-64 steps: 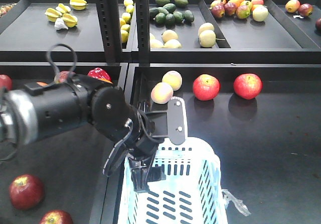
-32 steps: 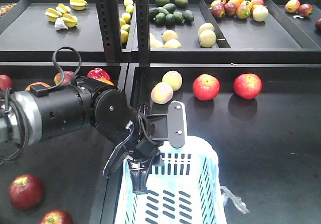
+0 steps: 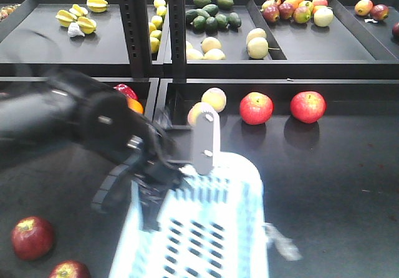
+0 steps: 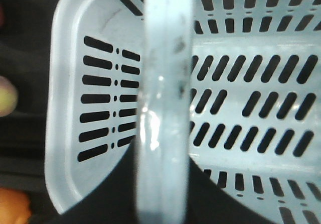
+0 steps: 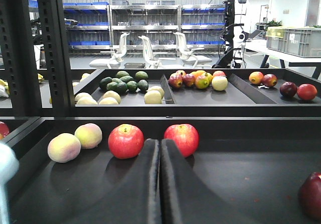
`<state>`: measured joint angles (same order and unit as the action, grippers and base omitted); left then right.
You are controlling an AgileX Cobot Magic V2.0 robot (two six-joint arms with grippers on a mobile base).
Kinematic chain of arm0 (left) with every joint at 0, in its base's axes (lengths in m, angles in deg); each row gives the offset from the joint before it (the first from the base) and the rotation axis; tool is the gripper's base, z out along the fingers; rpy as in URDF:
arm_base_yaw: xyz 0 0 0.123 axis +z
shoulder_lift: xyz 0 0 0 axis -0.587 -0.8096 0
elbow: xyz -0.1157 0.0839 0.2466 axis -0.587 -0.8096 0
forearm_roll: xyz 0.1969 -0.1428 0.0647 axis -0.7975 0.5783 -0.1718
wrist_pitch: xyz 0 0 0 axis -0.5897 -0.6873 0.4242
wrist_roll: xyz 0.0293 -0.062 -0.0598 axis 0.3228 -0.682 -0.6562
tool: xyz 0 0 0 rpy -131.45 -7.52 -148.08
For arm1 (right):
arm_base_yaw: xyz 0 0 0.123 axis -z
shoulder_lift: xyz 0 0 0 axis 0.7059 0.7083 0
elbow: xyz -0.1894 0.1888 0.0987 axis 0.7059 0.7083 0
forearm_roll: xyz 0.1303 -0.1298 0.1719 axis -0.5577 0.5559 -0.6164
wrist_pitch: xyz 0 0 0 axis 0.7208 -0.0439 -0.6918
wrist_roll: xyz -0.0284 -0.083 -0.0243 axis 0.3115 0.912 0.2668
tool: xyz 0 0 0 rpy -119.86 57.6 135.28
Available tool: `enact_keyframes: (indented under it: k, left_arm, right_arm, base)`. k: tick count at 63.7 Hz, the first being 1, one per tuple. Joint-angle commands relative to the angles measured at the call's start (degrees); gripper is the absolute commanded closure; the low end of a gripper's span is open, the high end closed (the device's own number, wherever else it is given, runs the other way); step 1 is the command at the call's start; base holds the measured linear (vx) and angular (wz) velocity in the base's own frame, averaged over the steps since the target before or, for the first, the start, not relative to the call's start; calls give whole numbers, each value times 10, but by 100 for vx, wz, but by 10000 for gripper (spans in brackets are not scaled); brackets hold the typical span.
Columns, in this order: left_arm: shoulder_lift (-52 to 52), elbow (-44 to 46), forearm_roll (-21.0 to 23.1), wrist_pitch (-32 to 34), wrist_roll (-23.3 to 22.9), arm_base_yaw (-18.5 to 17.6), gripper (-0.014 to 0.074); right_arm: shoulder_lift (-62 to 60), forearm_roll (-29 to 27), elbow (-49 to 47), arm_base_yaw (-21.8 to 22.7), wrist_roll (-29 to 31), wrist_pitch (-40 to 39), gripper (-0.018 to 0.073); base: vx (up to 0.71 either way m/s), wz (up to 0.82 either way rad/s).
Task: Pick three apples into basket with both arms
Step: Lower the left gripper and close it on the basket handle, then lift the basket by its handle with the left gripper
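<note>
My left tool (image 3: 184, 166) looks clamped on the basket (image 3: 206, 228) by its hoop handle, probably to carry it toward the apple (image 3: 32, 237) lying left on the counter (image 3: 336, 178), while my right tool (image 5: 160, 146) sits closed and empty.

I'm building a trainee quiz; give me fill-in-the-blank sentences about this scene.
The basket holds ___ fruit.
The right tool is ___, gripping nothing.
On the lower shelf, left of the right tool, lie ___ pale peachy fruits.
Missing: no; shut; two.
</note>
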<state>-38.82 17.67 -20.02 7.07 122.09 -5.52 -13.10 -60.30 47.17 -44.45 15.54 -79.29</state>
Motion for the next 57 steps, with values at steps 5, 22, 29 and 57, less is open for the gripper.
enact_keyframes:
  k: [5, 22, 29, 57]
  left_arm:
    - [112, 19, -41, -10, -11, -4, 604]
    - [248, 19, -111, -56, -84, -4, 604]
    - [295, 19, -131, -83, -107, -4, 604]
    - [414, 18, -136, -125, -120, -4, 604]
  right_arm:
    - [-6, 2, 8, 0, 5, -41, 568]
    - [-6, 2, 8, 0, 5, -41, 568]
    - [-6, 2, 8, 0, 5, -41, 568]
    - [-6, 2, 8, 0, 5, -42, 568]
  base:
    - [0, 0]
    - [0, 0]
    - [0, 0]
    - [0, 0]
